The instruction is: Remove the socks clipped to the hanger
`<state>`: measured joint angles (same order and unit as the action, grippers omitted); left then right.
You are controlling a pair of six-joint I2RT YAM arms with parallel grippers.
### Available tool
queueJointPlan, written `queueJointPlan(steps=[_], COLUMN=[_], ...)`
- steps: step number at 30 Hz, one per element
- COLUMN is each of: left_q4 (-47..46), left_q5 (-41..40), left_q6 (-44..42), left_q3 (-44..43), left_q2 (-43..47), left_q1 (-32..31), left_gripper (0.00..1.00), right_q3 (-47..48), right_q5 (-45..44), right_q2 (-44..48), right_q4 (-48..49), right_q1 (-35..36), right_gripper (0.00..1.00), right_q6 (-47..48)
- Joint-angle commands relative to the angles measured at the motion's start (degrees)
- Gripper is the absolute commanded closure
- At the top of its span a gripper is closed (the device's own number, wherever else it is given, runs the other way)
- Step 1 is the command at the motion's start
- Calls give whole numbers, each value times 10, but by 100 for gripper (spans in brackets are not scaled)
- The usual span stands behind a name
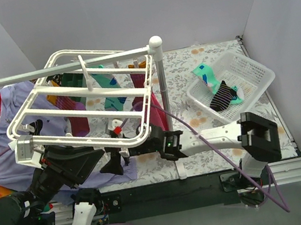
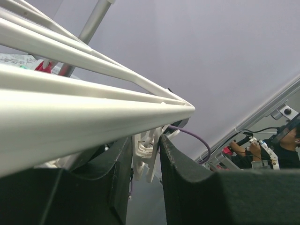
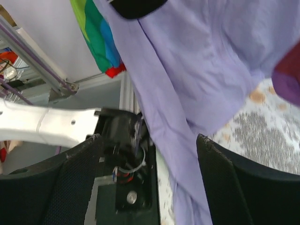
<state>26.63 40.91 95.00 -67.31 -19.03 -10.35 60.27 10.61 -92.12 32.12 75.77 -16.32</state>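
**Top view, read from left to right.** At the left edge a rainbow-striped garment (image 3: 96, 37) and a lavender shirt (image 1: 13, 160) are hung from a grey rail (image 1: 44, 71). The left gripper (image 2: 145, 150) is raised beneath the near edge of the hanger (image 2: 70, 117). Its fingers (image 2: 187, 187) are set narrow and closed on 1 white clip (image 2: 144, 161) dangling from the frame.

The hanger is seen lying almost flat above the table. Its long axis runs left to right, its crossbars are parallel to that axis, and its far edge is against the rail. Clipped beneath it and hanging downward are an orange sock (image 1: 52, 98), a magenta sock (image 1: 79, 120), a teal-green sock (image 1: 107, 84) and a dark purple-red sock (image 1: 139, 79).

The rail is carried by a pole (image 1: 162, 84) just right of the frame. The right gripper (image 3: 147, 140) is placed low beside the lavender shirt. Its fingers (image 3: 234, 187) are spread wide, and a fold of the shirt is seen between them, not pinched.

At the right a white mesh basket (image 1: 257, 73) is set, in which 1 black striped sock (image 1: 224, 98) and 1 teal sock (image 1: 205, 74) are laid.

The table (image 1: 188, 62) is covered by a pale floral cloth, and 3 plain pale walls are seen around it
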Motion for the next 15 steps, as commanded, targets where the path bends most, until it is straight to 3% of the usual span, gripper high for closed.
queueJointPlan(steps=[1,9,15], left_q4=[6,-9,-24], left_q5=[-5,-9,-14], left_q6=[18,49,69], left_q3=[-12,2,8], left_q2=[-10,-1,-3], left_q1=[0,1,1], left_gripper=[97,98,98], right_q3=[106,238,351], right_q5=[44,21,-33], right_q2=[-70,-189,-263], right_q4=[67,66,70], right_q1=[5,17,35], right_gripper=[13,2,2], right_q6=[36,96,121])
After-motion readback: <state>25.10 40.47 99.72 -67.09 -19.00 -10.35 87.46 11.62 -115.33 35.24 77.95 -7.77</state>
